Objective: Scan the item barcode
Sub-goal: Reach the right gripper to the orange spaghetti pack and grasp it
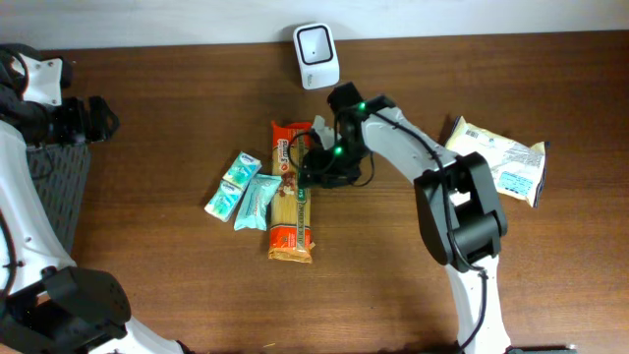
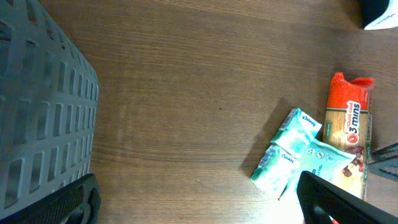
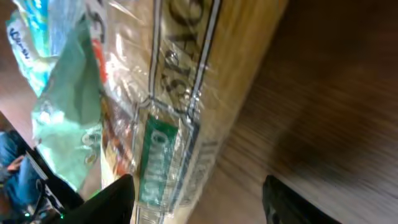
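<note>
Low over the spaghetti pack (image 1: 292, 221), right gripper (image 1: 311, 169); jaws apart, arm outstretched

Scanner (image 1: 316, 56) behind spaghetti packet (image 1: 292, 202); tissue packs (image 1: 244, 190) just left.

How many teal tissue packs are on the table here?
2. One tissue pack lies just left of the spaghetti pack in the overhead view; the second tissue pack is further left, beside it. The right arm may hide more.

tissue packs (image 1: 236, 184): two, teal, touching, left of desk (image 1: 177, 98) centre
bag (image 1: 499, 157): white and blue, near right edge
basket (image 1: 54, 192): grey, slotted, left edge
</note>
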`<action>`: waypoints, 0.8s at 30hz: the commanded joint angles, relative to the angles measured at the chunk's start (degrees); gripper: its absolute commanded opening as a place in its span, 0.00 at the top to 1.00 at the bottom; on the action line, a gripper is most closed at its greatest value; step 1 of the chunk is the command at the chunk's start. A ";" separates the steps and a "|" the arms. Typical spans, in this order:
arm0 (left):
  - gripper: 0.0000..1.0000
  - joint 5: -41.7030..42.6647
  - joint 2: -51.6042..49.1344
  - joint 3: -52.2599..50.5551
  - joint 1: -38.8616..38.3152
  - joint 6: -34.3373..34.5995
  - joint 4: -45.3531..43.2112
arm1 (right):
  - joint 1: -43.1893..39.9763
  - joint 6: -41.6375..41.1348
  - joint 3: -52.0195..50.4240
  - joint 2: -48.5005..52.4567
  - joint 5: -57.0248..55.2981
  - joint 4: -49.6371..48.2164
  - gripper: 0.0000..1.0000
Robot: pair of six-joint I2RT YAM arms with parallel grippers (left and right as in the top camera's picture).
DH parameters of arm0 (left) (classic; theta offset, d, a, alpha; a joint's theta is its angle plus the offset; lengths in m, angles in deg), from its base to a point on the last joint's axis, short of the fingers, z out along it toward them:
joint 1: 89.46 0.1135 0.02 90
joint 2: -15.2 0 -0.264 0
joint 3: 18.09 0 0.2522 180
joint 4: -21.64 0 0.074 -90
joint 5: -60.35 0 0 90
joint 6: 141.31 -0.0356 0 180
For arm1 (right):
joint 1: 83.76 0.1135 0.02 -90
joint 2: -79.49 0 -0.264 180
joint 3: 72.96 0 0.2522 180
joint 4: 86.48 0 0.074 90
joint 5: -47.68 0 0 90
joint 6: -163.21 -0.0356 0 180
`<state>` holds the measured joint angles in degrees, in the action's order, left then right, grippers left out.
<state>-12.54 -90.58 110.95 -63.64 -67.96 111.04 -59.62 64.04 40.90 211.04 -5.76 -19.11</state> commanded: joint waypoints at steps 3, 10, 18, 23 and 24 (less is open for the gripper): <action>0.01 0.02 -0.39 -0.02 0.11 0.57 -0.09 | 2.38 -7.50 -8.98 -0.52 1.42 -12.09 0.48; 0.01 0.02 -0.39 -0.02 0.11 0.57 -0.09 | 1.92 -6.84 -9.31 -2.38 2.45 -11.58 0.94; 0.01 0.02 -0.39 -0.02 0.11 0.57 -0.09 | -0.52 -4.85 -3.32 -20.46 -20.02 8.96 0.96; 0.01 0.02 -0.39 0.00 0.11 0.57 -0.09 | -0.50 -9.66 -3.30 -18.71 -44.78 25.14 0.96; 0.01 0.02 -0.39 -0.02 0.11 0.57 -0.09 | -0.50 -9.79 -3.30 -17.51 -48.26 26.32 0.96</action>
<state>-12.52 -90.58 110.95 -63.64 -67.96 111.02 -60.10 56.87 36.57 192.09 -37.56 4.41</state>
